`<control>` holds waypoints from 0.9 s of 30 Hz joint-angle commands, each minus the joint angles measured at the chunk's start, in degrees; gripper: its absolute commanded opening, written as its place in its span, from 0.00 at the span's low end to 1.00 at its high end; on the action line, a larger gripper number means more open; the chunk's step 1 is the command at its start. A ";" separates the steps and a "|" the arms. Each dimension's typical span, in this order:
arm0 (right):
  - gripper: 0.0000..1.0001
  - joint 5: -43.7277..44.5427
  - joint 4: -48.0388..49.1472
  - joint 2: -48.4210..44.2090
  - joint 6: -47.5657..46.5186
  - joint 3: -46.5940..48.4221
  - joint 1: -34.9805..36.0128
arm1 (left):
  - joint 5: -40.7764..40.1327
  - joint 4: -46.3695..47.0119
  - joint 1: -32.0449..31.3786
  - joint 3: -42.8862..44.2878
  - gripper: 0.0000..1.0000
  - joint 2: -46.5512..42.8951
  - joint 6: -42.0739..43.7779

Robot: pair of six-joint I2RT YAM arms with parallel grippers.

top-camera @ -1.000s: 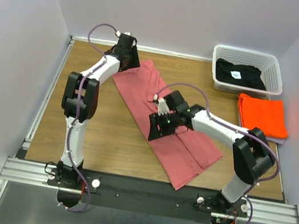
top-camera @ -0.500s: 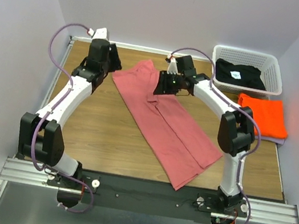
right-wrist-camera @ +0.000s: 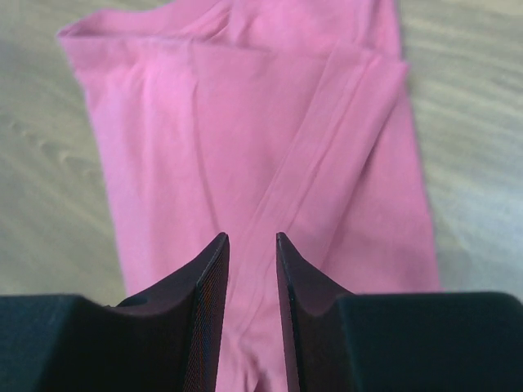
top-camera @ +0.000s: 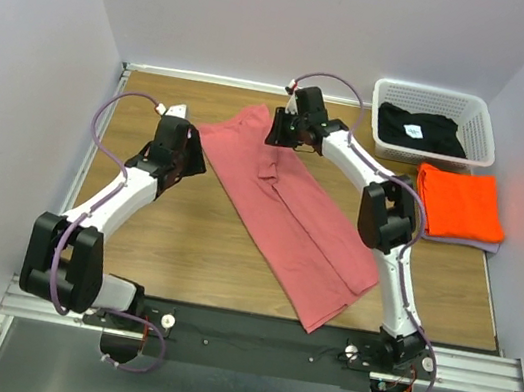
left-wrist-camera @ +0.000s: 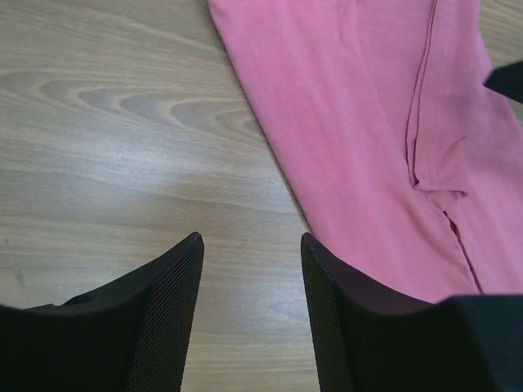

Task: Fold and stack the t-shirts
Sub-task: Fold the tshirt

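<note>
The dusty pink-red t-shirt (top-camera: 286,205) lies on the table as a long folded strip, running from far centre to near right. My left gripper (top-camera: 191,155) is open and empty, low over bare wood just left of the shirt's left edge (left-wrist-camera: 368,122); its fingers (left-wrist-camera: 163,318) hold nothing. My right gripper (top-camera: 277,130) hovers over the shirt's far end, where a folded sleeve hem shows (right-wrist-camera: 327,155). Its jaws are narrowly open and empty (right-wrist-camera: 252,237). The orange t-shirt (top-camera: 459,202) lies folded at the right. The black t-shirt (top-camera: 418,129) with a white label lies in the basket.
The white lattice basket (top-camera: 433,92) stands at the far right corner. The orange shirt rests near the table's right edge. Bare wood table (top-camera: 184,233) shows left of the pink shirt. Grey walls close in on three sides.
My left gripper has drawn back from the far left corner to beside the shirt's left edge. My right gripper went from the shirt's middle to its far end.
</note>
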 commanded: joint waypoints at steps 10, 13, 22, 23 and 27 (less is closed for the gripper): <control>0.36 6.13 5.66 12.72 0.57 11.05 0.26 | 4.20 5.70 -0.82 -1.86 0.58 2.94 0.01; 0.37 5.70 6.01 12.12 1.10 9.31 0.35 | 4.02 6.58 -1.00 0.51 0.58 5.40 0.63; 0.42 9.73 7.51 -7.56 -0.56 -11.69 0.17 | 7.45 7.63 -2.84 12.28 0.58 19.71 0.54; 0.42 9.82 7.42 -9.49 -1.00 -14.76 0.09 | 7.54 7.64 -3.10 12.99 0.58 20.78 0.46; 0.47 9.38 7.16 -20.65 -1.71 -30.66 -0.09 | 7.63 7.20 -3.54 16.33 0.58 26.48 -0.07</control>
